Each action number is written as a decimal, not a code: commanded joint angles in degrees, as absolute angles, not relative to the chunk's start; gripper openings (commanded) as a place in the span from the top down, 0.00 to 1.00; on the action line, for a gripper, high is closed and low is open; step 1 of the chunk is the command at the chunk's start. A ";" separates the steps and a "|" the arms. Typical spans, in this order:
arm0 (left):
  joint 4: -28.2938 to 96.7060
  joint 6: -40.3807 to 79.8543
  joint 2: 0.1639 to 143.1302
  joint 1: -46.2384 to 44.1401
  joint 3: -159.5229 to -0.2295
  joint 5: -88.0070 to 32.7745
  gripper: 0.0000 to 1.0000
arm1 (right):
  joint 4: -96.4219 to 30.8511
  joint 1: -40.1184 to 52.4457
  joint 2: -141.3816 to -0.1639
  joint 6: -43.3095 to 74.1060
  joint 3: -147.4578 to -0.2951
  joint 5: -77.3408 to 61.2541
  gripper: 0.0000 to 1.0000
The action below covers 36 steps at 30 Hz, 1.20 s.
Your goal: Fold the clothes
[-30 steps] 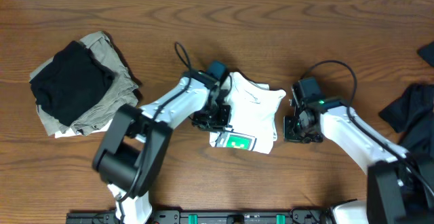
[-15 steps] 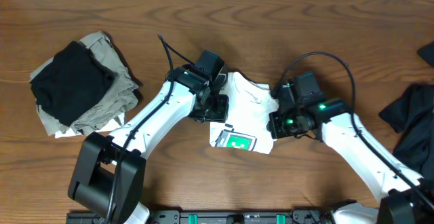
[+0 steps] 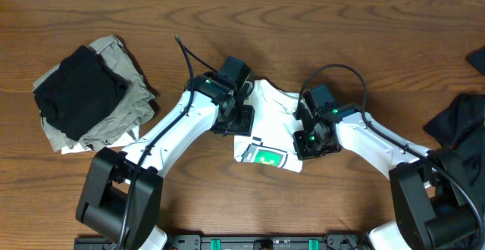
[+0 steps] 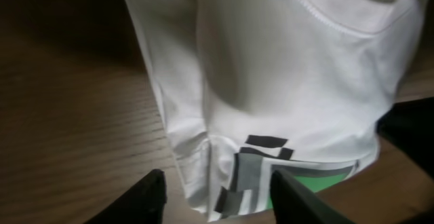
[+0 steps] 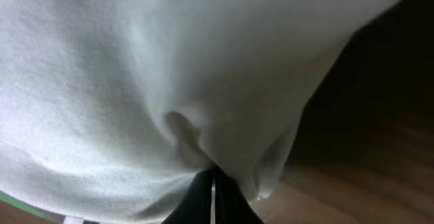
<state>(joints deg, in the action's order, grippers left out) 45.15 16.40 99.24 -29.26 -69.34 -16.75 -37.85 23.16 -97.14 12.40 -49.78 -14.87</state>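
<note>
The left jaws stand wide apart, low over the near-left corner of the white T-shirt. In the left wrist view the two dark fingers bracket that corner. Its hemmed edge and the grey, black and green blocks of the print lie in the gap and reach up to the finger on the far side of the gap. Outside the other finger there is only the bare wood of the counter. Nothing is between the pads but air; whether the tips touch the cloth cannot be told.

The right jaws are pressed together. In the right wrist view their fingertips meet along a thin line, and a small pucker of white cloth gathers exactly where they join — clamped on a fold of the shirt's edge. Ahead of these jaws the cloth fills nearly the whole view; off to one side it drops away to shadowed counter.

From overhead, the shirt lies bunched between the two sets of jaws, the left ones at its one side and the right ones at the opposite side, with the green print just nearer the robot than both. Well out beyond the left jaws a black garment sits on top of a khaki garment — a rough stack. Well out beyond the right jaws a dark garment lies crumpled at the counter's edge.
</note>
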 commanded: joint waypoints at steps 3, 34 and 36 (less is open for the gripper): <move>43.92 16.14 99.24 -26.72 -68.97 -12.49 0.32 | -35.81 23.66 -101.97 13.23 -48.88 -10.52 0.95; 30.70 1.91 111.85 -21.56 -68.84 -32.01 0.08 | -35.51 23.66 -101.97 13.26 -48.90 -10.94 0.92; 30.70 1.96 112.73 -21.63 -68.84 -31.99 0.08 | -35.55 23.66 -101.97 13.28 -48.90 -10.98 0.92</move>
